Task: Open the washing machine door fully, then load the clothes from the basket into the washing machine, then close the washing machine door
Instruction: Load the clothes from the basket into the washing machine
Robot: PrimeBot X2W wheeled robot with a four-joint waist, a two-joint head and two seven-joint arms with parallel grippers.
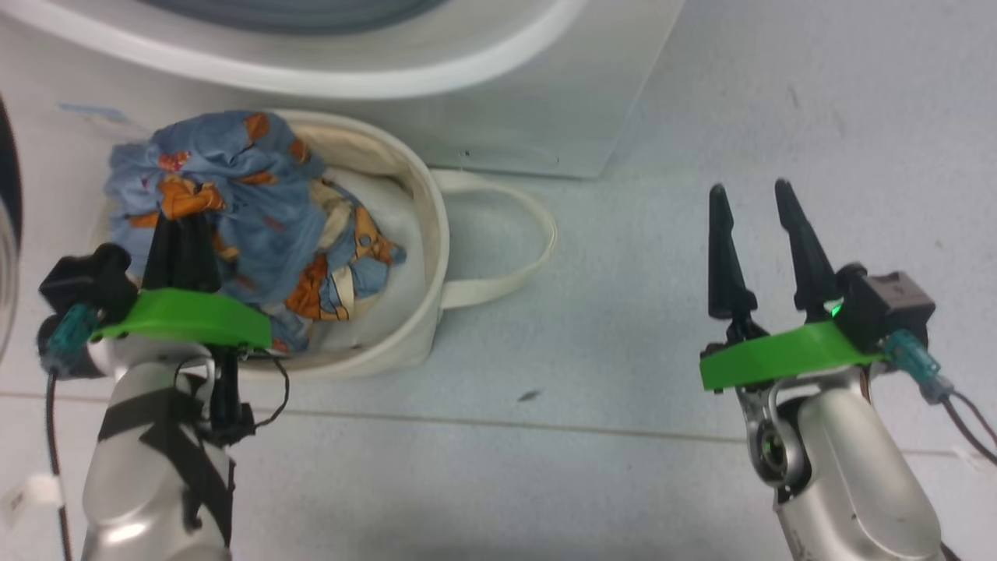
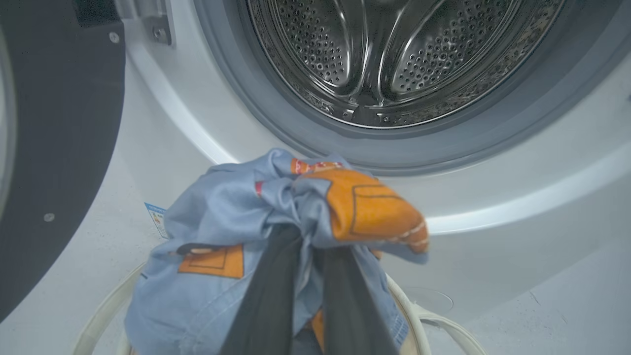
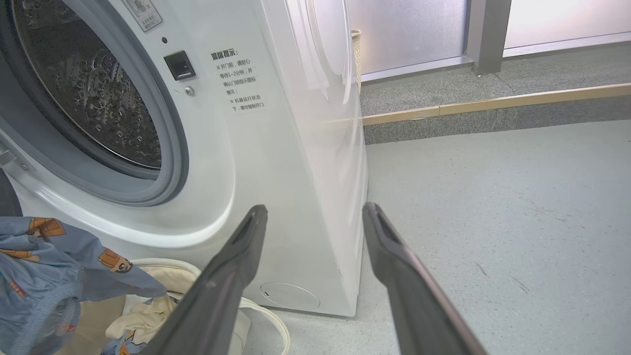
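— Grey speckled floor (image 1: 623, 374) all round, smooth and matte. What is the biggest thing on it?

— The washing machine (image 3: 276, 162), a white glossy box. Its round opening has a grey rubber ring, and behind that is a shiny steel drum (image 2: 394, 59) punched with small holes; no laundry shows in the part of it in view.

— And the door?

— The washing machine door (image 2: 64, 148) is swung open to the left of the opening. The left wrist view shows a wide black rim with small screws in it.

— Where is the basket?

— The basket (image 1: 424, 234) sits on the floor against the foot of the machine. It is a round cream canvas tub, soft-walled, with a long loop handle (image 1: 537, 234) lying flat towards the right. Its bottom is whitish and bare where it shows beside the clothes.

— The clothes?

— The clothes (image 1: 234, 179) are a crumpled light-blue fabric with orange-brown prints, bunched over the basket's left half, and one end trails down inside.

— The pincers?

— The left pincer (image 1: 181, 222) is clamped on the clothes, its dark fingers pressed together in a gathered fold. The right pincer (image 1: 748, 188) hangs over bare floor well to the right of the basket, fingers apart, holding nothing.
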